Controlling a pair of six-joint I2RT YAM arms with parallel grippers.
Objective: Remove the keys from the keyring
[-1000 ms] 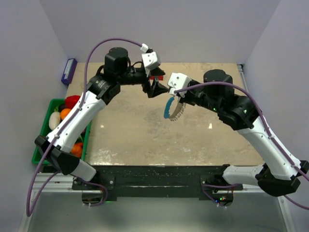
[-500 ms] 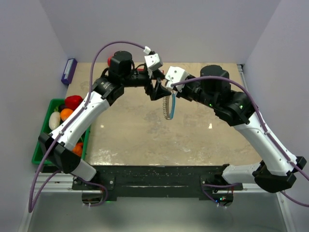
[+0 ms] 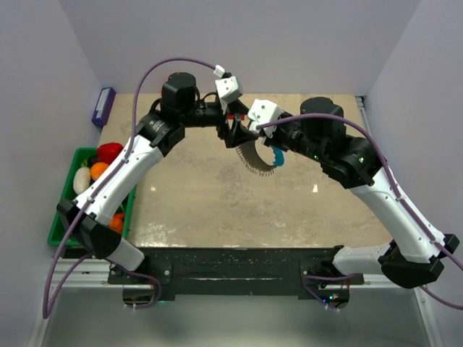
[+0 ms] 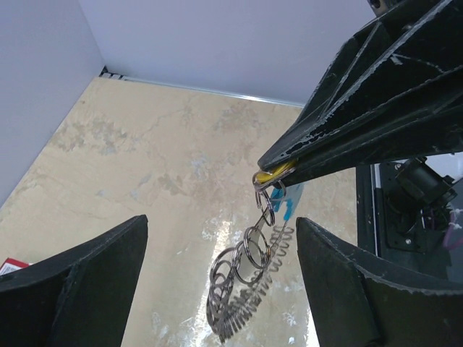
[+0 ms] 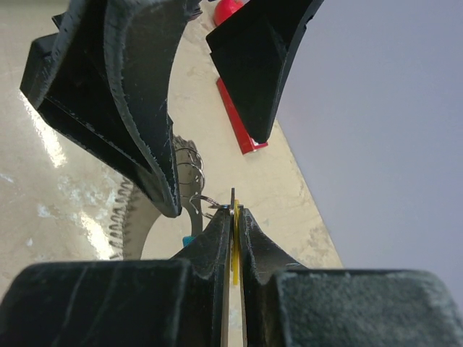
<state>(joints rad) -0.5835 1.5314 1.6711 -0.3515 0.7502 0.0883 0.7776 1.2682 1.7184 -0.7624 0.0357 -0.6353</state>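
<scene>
Right wrist view: of the key (image 5: 235, 249) only a thin yellow strip shows, the rest clamped out of sight inside the closed right pincer (image 5: 233, 213). Its shape cannot be told.

Top view: key too small to find.

Left wrist view: the keyring (image 4: 246, 275) has its blue segment (image 4: 292, 204) mostly behind the rings. The left pincer (image 4: 222, 221) has both fingers cut by the lower edge.

Right wrist view: keyring's links pass behind a left pincer finger. Red box (image 5: 235, 119) — far end hidden by the other finger. Red ball (image 5: 225, 10) — cut by the top edge.
</scene>
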